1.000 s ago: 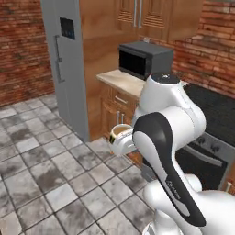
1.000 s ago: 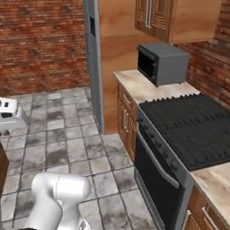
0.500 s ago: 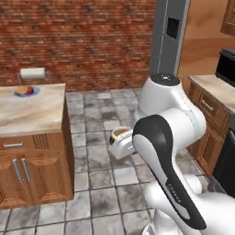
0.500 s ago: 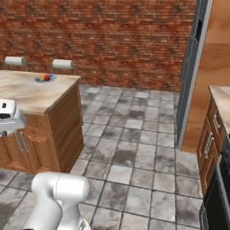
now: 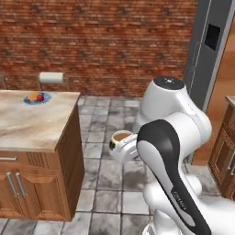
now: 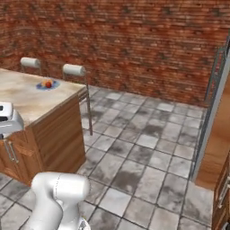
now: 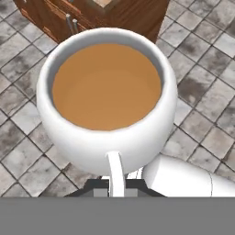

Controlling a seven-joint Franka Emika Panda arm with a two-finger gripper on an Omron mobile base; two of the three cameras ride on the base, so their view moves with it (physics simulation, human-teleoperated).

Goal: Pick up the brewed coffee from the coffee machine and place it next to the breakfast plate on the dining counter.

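The brewed coffee (image 7: 106, 87), a white mug of brown liquid, is held over the tiled floor with my gripper (image 7: 114, 184) shut on its handle. From the left base camera the mug (image 5: 120, 137) sits in front of my white arm, level with the counter's right end and apart from it. The dining counter (image 5: 27, 126) has a beige stone top and a wooden base. The blue breakfast plate (image 5: 36, 97) with a red fruit lies at its far edge. In the right base view the plate (image 6: 47, 84) rests far back on the counter (image 6: 31, 101). The coffee machine is out of view.
Two stools with white cushions (image 6: 74, 69) stand behind the counter. In the right base view my white gripper shows in front of the counter's near end. A grey fridge (image 5: 209, 46) and wooden cabinets (image 5: 227, 151) are on the right. A brick wall closes the back.
The base has turned, so the whole view swung from the stove and microwave to the dining counter and brick wall. The mug stays in the shut gripper.
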